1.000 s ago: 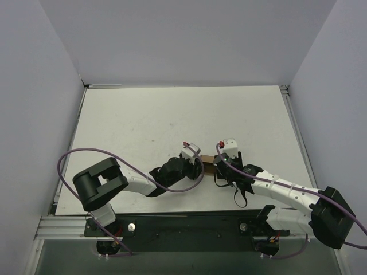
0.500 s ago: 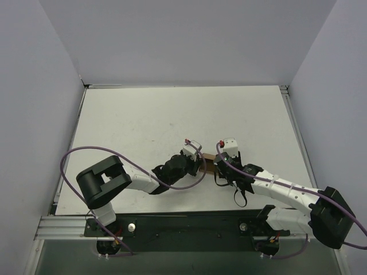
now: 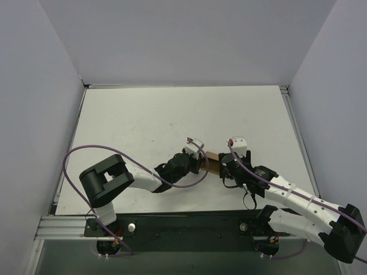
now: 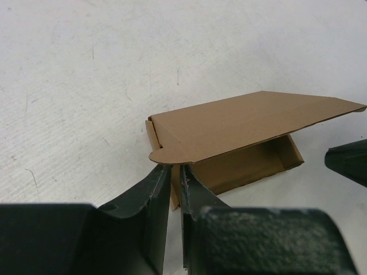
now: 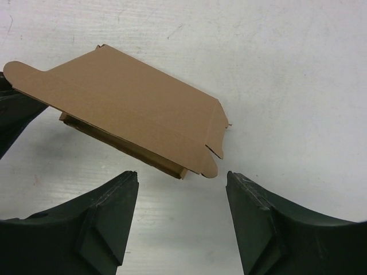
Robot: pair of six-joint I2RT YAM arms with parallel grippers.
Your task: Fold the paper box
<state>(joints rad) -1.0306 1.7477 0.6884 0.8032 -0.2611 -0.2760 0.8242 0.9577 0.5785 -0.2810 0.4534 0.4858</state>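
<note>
— Where do we have the paper box?
— On the table, near its front edge, between our two grippers. Its lid flap is lifted and slants over the open tray.
— And the left gripper?
— Jaws almost together, right under the flap's rounded tab, with brown card showing in the slit. We cannot tell whether it pinches the wall.
— The right gripper?
— Spread wide and holding nothing, the box corner just beyond its tips. A purple cable loops above the table on our left

White table, faint scuffs mid-surface. Pale walls along far, left and right edges. Aluminium rail at near-left corner.
</note>
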